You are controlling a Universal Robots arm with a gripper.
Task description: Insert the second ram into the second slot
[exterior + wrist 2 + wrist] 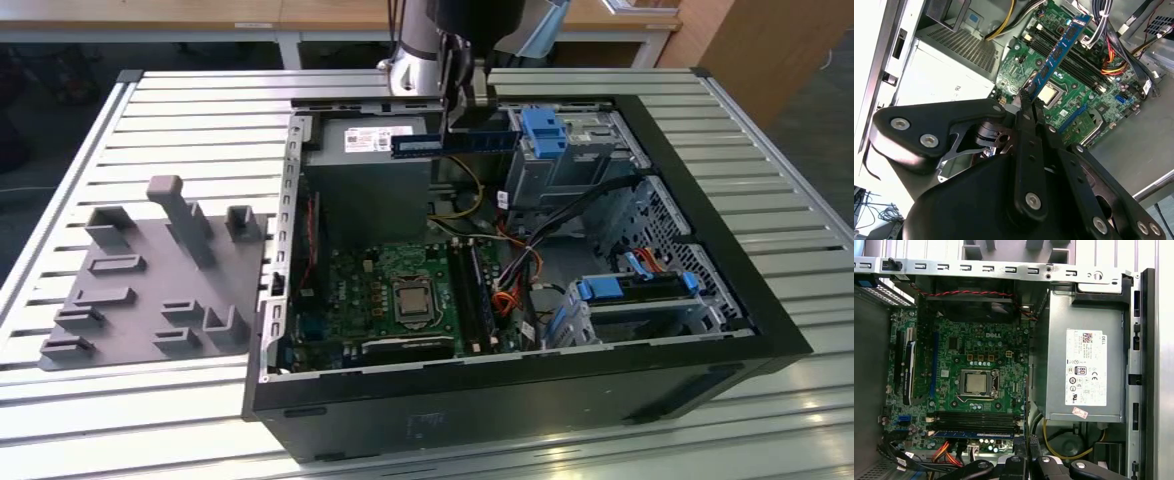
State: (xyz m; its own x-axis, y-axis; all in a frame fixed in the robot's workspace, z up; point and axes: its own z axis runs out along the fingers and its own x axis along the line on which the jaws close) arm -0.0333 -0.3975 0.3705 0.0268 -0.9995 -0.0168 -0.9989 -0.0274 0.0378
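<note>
Mobo (387,290) in case (507,400), 2nd ram (451,142) above

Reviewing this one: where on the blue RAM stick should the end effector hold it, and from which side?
Probably best: pinch the second ram across its two flat faces, near mid-length by the upper long edge, coming from above. It is thin and stands on edge, so that leaves its lower edge free above the motherboard. The end effector holds it so.
</note>
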